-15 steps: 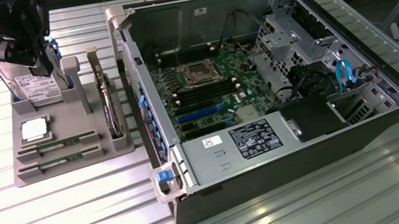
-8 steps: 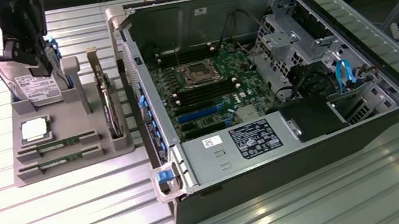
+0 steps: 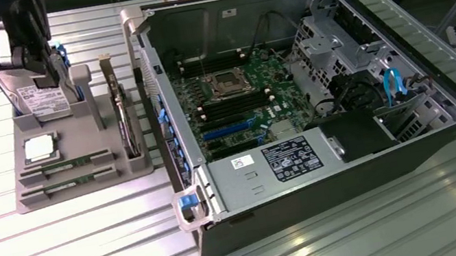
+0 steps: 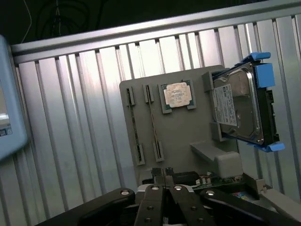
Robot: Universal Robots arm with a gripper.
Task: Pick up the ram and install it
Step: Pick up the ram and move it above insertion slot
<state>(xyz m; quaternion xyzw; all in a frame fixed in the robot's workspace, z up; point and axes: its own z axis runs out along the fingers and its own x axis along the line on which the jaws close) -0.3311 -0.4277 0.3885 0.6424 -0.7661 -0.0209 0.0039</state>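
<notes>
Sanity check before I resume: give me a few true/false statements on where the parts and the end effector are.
1. Both ram sticks lie in the gray holder. True.
2. The hard drive lies inside the computer case. False: it stands on the holder.
3. The CPU rests on the holder. True.
4. The case is closed. False: it is open, motherboard showing.
5. The end effector is inside the case. False: it is by the holder.

green ram (image 3: 67, 163) on edge in tray (image 3: 87, 143)
</notes>
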